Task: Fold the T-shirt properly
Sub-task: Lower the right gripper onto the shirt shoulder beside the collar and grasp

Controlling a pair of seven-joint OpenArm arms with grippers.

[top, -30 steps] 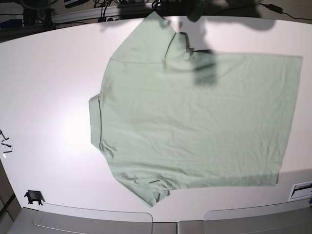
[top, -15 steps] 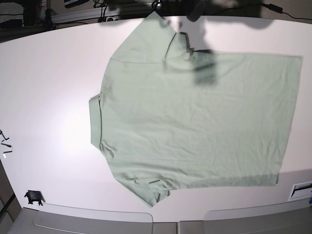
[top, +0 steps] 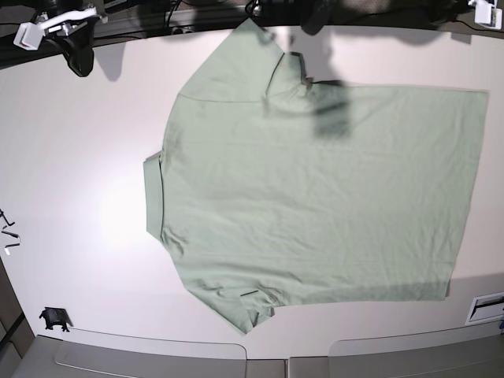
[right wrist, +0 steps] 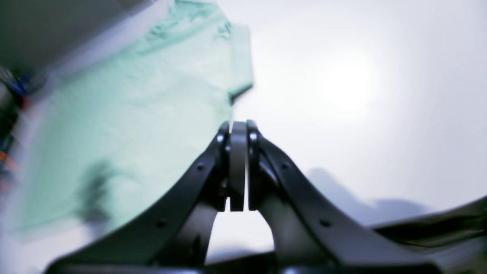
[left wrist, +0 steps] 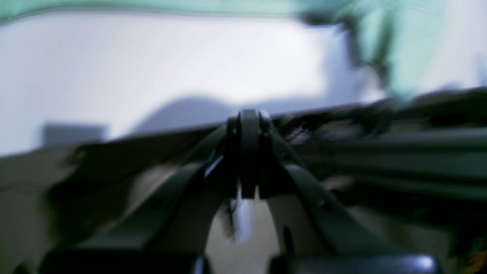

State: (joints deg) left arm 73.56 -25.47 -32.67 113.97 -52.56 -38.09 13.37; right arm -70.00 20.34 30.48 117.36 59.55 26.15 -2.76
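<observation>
The T-shirt [top: 315, 197] lies spread flat on the white table [top: 79, 157], pale mint green, neck band [top: 153, 197] to the left and hem to the right. One sleeve [top: 236, 59] points to the far edge, the other [top: 240, 303] to the near edge. My right gripper [top: 79, 57] hangs shut and empty over the far left corner, apart from the shirt. In the right wrist view that gripper [right wrist: 237, 131] is shut above bare table beside the T-shirt [right wrist: 133, 114]. In the blurred left wrist view my left gripper [left wrist: 249, 118] is shut and empty at the table's edge, the T-shirt [left wrist: 384, 42] beyond it.
Cables and dark gear line the far table edge [top: 173, 20]. A small black object [top: 53, 318] sits at the near left corner. Small metal pieces [top: 8, 236] lie at the left edge. A white slotted part [top: 484, 307] is at the near right. Grey panels [top: 150, 358] run along the front.
My right arm has come into the base view at the far left corner, and a bit of the left arm shows at the far right corner. The T-shirt has not moved.
</observation>
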